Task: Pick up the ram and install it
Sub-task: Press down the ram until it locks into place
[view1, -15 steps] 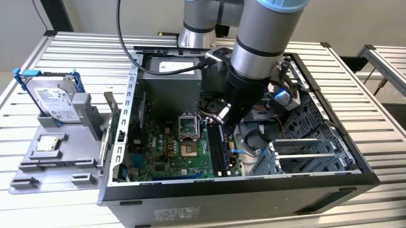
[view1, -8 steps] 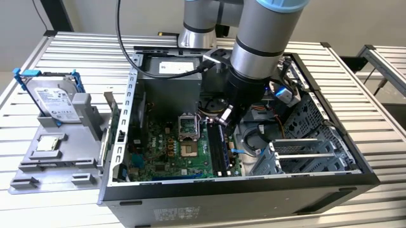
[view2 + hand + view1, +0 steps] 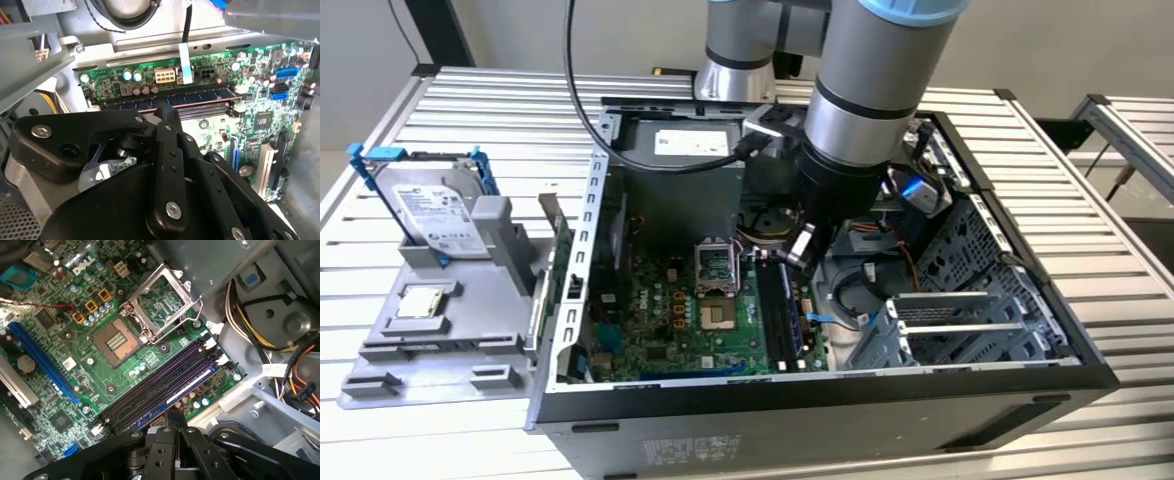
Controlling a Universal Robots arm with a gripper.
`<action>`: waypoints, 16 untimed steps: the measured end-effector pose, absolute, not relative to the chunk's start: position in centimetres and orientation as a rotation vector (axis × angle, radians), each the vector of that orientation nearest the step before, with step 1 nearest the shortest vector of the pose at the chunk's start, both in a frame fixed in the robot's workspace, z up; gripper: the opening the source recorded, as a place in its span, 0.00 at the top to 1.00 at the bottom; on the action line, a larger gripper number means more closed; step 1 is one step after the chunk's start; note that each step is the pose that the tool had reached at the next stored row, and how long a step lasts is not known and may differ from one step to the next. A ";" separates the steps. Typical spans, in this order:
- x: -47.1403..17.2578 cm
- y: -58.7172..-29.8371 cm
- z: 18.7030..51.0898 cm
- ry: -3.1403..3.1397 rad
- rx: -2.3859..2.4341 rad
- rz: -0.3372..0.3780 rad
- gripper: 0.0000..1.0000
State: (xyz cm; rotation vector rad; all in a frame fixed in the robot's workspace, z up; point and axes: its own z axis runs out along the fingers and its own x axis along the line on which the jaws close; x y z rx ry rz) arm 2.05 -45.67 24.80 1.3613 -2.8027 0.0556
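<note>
The ram (image 3: 192, 381) is a long blue stick standing in the outermost memory slot of the green motherboard (image 3: 60, 390). Its row of black chips (image 3: 200, 95) runs along the board's edge. My gripper (image 3: 175, 416) is shut, its black fingertips (image 3: 165, 107) together and resting on or just above the ram's upper edge near the middle; contact is unclear. Nothing is held between the fingers. In the exterior view my gripper (image 3: 790, 255) reaches down into the open computer case (image 3: 827, 395), over the slots (image 3: 781, 320).
The open processor socket (image 3: 115, 342) lies beside the slots. Cable bundles (image 3: 250, 335) and a drive cage (image 3: 961, 320) crowd the exterior view's right. Outside the case, a grey tray (image 3: 400, 375) holds a hard drive (image 3: 434, 205) and a small silver chip (image 3: 424, 300).
</note>
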 end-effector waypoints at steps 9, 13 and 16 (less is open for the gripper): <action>2.0 -45.7 24.8 -2.727 1.511 0.058 1.00; 2.0 -45.7 24.8 -2.697 1.566 0.058 1.00; 2.0 -45.7 24.8 -2.673 1.608 0.059 1.00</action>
